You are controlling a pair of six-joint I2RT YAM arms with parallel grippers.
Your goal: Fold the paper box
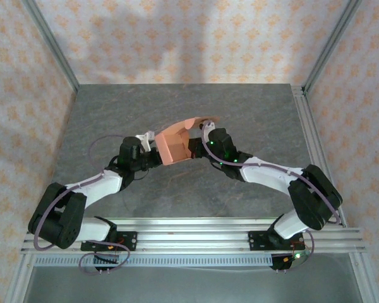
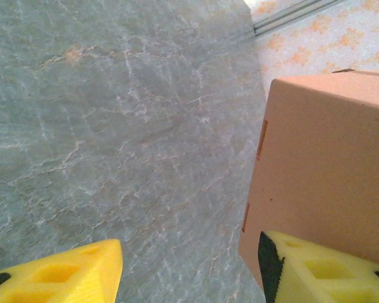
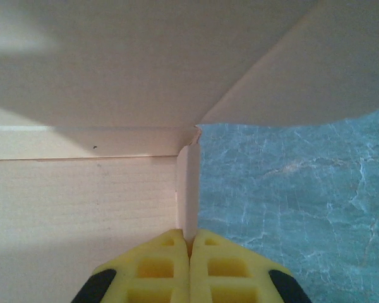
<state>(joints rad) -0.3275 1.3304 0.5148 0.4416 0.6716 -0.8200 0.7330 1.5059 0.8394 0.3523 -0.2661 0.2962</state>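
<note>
Paper box (image 1: 175, 144) mid-frame, half-formed; right fingers (image 3: 158, 268) pinch its edge, left fingers (image 2: 69, 274) open; I'd press side wall square, slowly.

the paper box (image 1: 175, 144) is over the table (image 1: 114, 113), between left fingers (image 2: 328, 271) and right fingers (image 3: 170, 265).

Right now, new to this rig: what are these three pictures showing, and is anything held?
It's a robot: a left arm and a right arm bolted at the near edge of a grey table. The overhead picture looks down from behind them. The other two come from wrist cameras, so the yellow fingers belong to each arm's claw. Between the arms is the paper box, salmon-orange card, partly folded. The right claw is shut, pinching a thin card edge of it. The left claw is open, with the box beside one finger.
</note>
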